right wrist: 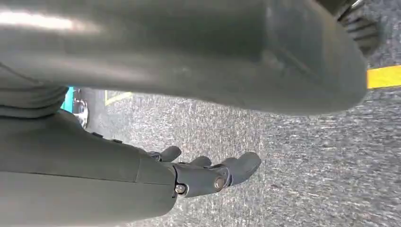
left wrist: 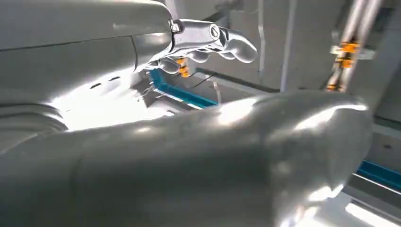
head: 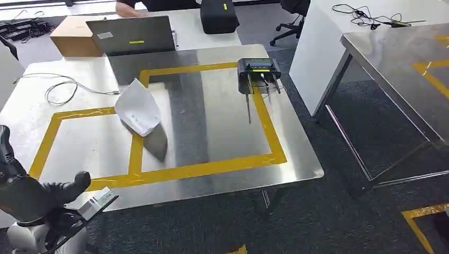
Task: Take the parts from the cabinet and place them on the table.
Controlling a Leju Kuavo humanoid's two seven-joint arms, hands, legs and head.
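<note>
- Tabletop of bare steel sits ahead of me in the head view, marked with yellow tape into two boxes.
- My left hand is at the near left corner, carrying a small flat part with a pale label; the thumb lies over it and the part hangs just past the steel edge, not yet set down.
- From the left wrist camera I see the fingers only loosely curled, so I can't judge the firmness of that hold.
- My right hand hangs low over the grey carpet, fingers apart and holding nothing.
- Already on the steel: a white bag lying across the tape between the two boxes, and a black device with thin probes at the far right corner of the tape.
- My read: this is the delivery step, with one part fetched and brought to the table.
- Next I'd need to carry the left hand forward over the steel, lower the part flat inside the near box, then let the fingers go.
- Risk as I see it: releasing too early drops the part off the edge.
</note>
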